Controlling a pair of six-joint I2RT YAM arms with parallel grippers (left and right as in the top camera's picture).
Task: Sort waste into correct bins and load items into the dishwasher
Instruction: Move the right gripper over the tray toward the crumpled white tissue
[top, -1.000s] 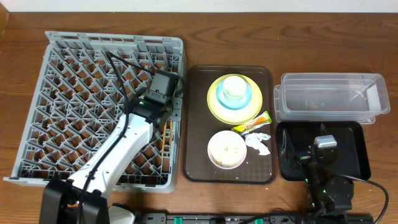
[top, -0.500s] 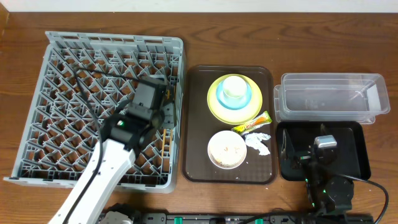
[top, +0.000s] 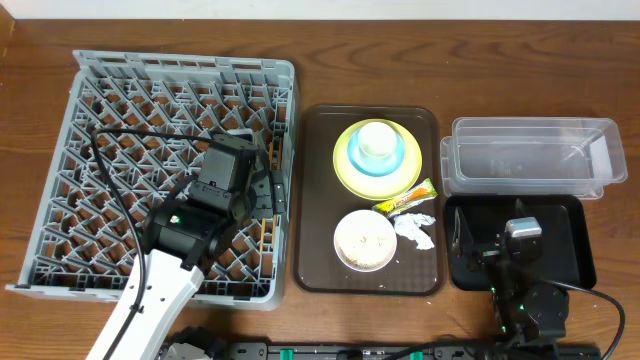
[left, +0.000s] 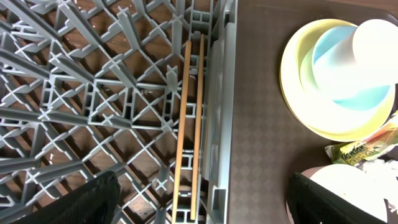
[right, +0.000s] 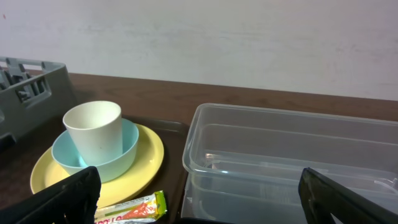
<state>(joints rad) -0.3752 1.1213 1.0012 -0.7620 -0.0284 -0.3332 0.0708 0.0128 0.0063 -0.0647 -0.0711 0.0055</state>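
Wooden table (top: 320, 40) noted, grey dish rack (top: 120, 120) at left. 2 chopsticks (left: 189, 124) are seen lying side by side in the rack, just inside its right wall. Left gripper (left: 202, 202) is spread wide above them, holding nothing; right gripper (right: 202, 199) is likewise open and empty. A straight vertical lift is advised, so that neither stick is snagged, before the cup (left: 373, 43) is approached.

grey dish rack (top: 120, 120) fills the left of frame on wood surface (top: 320, 60). left hand (top: 258, 185) over rack's right side. chopsticks (top: 265, 235) lie in the rack along its right wall.

brown tray (top: 315, 190) at centre: cup (top: 377, 140) in blue bowl (top: 401, 160) on yellow-green plate (top: 412, 176). below these, wrapper (top: 405, 200), napkin (top: 415, 230), white bowl (top: 365, 240).

clear tub (top: 530, 155) at upper right, black tray (top: 572, 245) just below it.
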